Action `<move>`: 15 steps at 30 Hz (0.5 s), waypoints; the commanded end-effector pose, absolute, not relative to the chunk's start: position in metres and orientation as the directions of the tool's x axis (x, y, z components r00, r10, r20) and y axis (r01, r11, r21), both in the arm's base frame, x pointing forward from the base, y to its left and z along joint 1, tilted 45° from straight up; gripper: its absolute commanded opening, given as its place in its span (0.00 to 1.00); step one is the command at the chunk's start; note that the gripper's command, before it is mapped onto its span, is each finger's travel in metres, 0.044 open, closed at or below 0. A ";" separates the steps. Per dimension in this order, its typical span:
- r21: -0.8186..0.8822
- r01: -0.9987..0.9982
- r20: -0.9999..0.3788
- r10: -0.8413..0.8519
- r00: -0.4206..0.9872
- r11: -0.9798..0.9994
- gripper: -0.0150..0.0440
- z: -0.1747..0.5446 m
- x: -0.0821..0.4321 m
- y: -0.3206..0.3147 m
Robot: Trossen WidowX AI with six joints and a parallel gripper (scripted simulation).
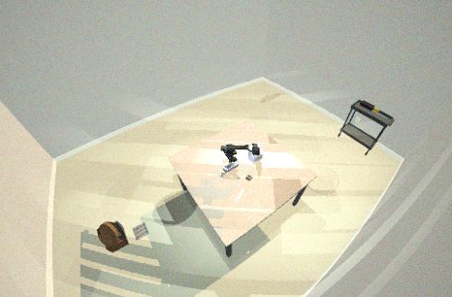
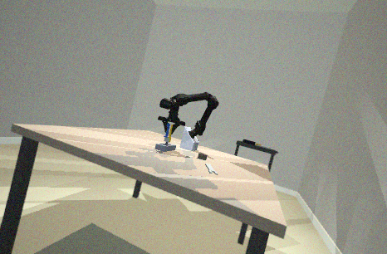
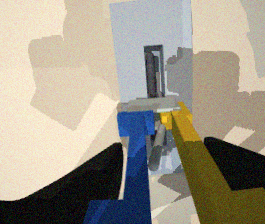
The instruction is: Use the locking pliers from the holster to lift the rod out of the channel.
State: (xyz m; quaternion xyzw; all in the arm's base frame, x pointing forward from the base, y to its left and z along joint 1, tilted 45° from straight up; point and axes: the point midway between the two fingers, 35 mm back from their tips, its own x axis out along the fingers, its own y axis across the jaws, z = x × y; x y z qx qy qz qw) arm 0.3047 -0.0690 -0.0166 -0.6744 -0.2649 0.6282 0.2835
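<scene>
Rod: a dark bar (image 3: 152, 75) shows inside the slot of the grey block (image 1: 230, 169) (image 2: 165, 148) (image 3: 133, 30), upper middle of the wrist frame; probably just the slot's dark inside, the rod being the grey bar below the jaws, though its ends cannot be told.
Pliers: upright over the block, left of centre in the exterior frame (image 1: 231, 164) (image 2: 169, 132) (image 3: 137, 165); blue handle to the left and yellow to the right in the wrist frame, spread apart towards its bottom edge. Whether their jaws already straddle the rod cannot be told.
Gripper: grasping the pliers by the handles, one black finger outside each (image 1: 231, 157) (image 2: 170, 123) (image 3: 163, 141).
Arm: raised and bent over, elbow high, forearm reaching left in the exterior frame, wrist pointing down at the block (image 1: 241, 147) (image 2: 194, 98).
Small dark box: on the table (image 1: 280, 194) (image 2: 115, 158), right of the block in the exterior frame; purpose unclear (image 1: 248, 178) (image 2: 202, 156).
Risk, jaws: if they sit off the slot's line or too shallow, squeezing could pinch the rim or miss the rod.
Risk, handles: uneven finger pressure could twist the pliers, or stop the squeeze short of locking, so the rod drops on the lift.
Risk, lift: a sideways pull could wedge the rod against the slot wall.
</scene>
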 end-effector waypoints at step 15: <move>-0.713 0.003 -0.699 0.711 0.081 -0.701 0.42 -0.007 0.305 -0.088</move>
